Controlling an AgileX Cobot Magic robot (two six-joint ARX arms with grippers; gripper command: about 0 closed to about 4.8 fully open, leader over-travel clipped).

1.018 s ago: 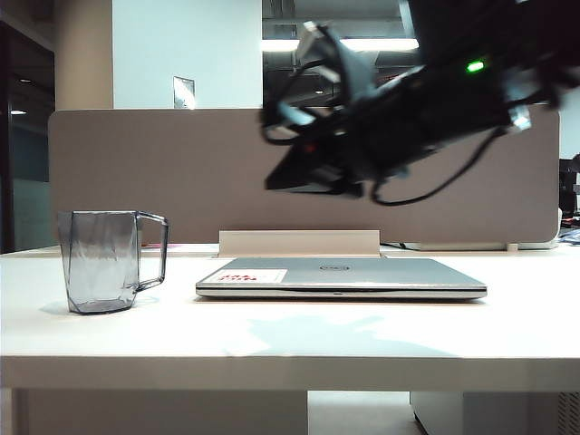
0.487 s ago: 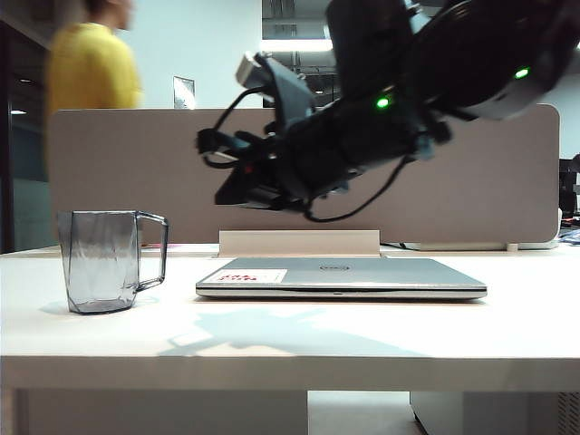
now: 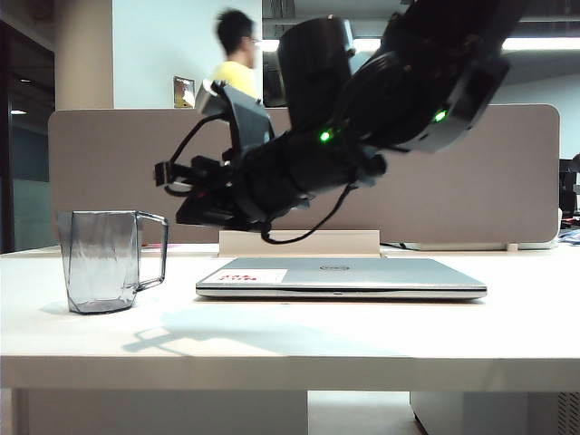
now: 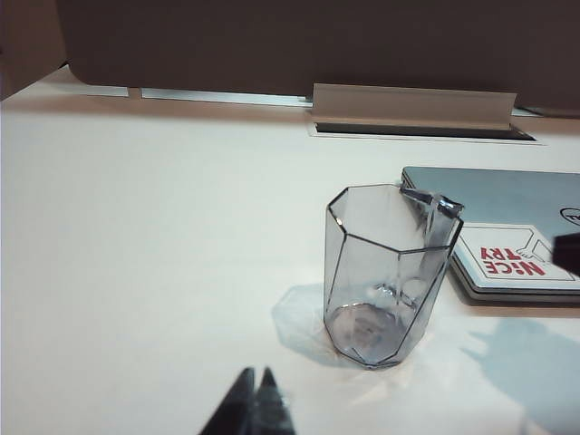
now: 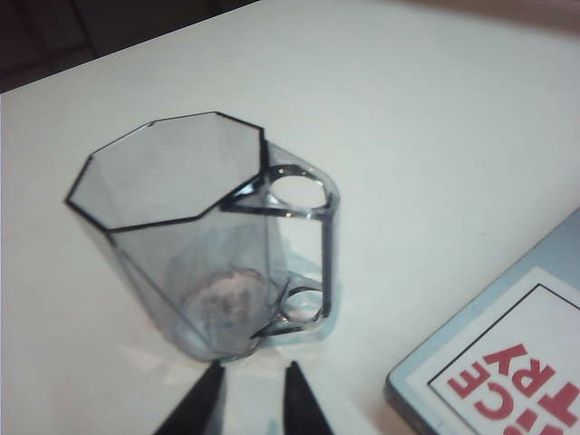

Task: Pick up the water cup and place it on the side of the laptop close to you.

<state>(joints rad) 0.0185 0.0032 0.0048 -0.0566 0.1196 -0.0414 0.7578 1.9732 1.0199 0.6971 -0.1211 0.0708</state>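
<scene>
Tabletop [image 3: 381,340]: white, carries both task items; front strip before the laptop is bare.
Laptop [image 3: 341,277]: lid shut, lying flat; long axis across the exterior view; white sticker with red print at the corner nearest the cup.
Right arm: reaches across from the right of the exterior view, above the laptop, aimed down toward the cup.
Water cup [image 3: 102,261]: upright on the tabletop, left of the laptop, near it but apart. Long axis vertical, mouth up, taper to base. Handle [image 3: 154,250] faces the laptop.
Right tool [image 5: 247,397]: part open, holds nothing; fingertips just short of the cup's rim on the handle side.
Left tool [image 4: 256,402]: fingertips pressed together, empty, off the cup.
Step in hand (judgement): approach for the grasp. Open wider first, straddle the handle or one wall, close gently; faceted clear plastic looks slippery and light. Lift straight up to keep it from tipping.
</scene>
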